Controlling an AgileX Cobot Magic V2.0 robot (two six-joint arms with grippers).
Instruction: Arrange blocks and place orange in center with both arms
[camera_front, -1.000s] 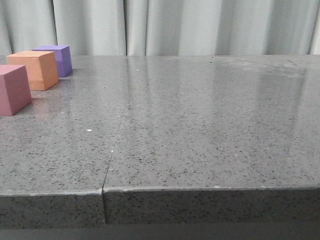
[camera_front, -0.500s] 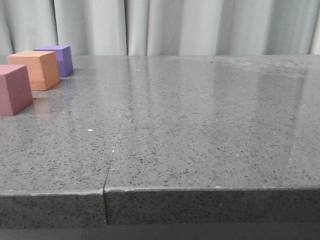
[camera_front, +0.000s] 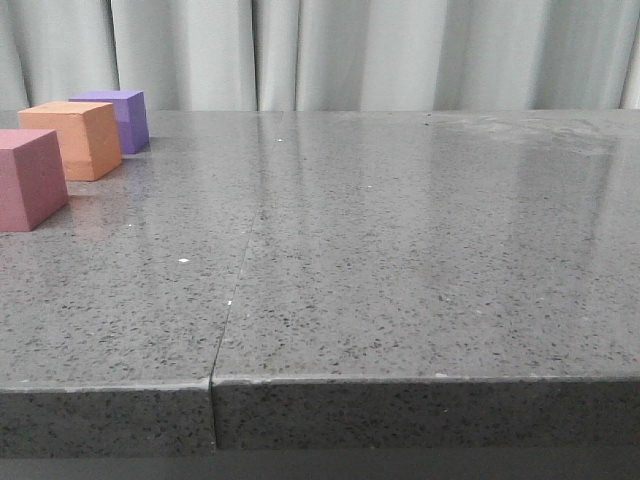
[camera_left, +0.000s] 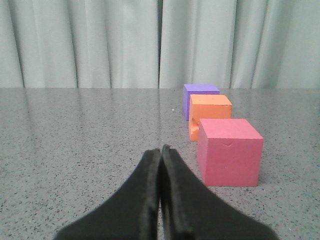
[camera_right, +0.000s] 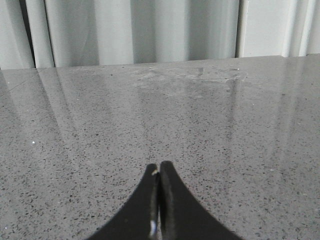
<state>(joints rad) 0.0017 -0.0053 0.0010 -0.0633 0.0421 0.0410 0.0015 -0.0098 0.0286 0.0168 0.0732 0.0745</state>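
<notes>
Orange (camera_front: 72, 139) sits between the purple (camera_front: 118, 118) and pink (camera_front: 30, 177) blocks in a row near the surface's (camera_front: 400, 260) far left corner, so the arranging looks done, with the left gripper (camera_left: 161, 160) and right gripper (camera_right: 159, 172) both closed on nothing.

Three cubes stand in a tight row at the far left of the grey table (camera_front: 400, 250): pink-red cube (camera_front: 30, 178) nearest, orange cube (camera_front: 72, 138) behind it, purple cube (camera_front: 118, 118) farthest. Gaps between them look narrow. The rest of the tabletop lies open up to the curtain (camera_front: 400, 50)
</notes>
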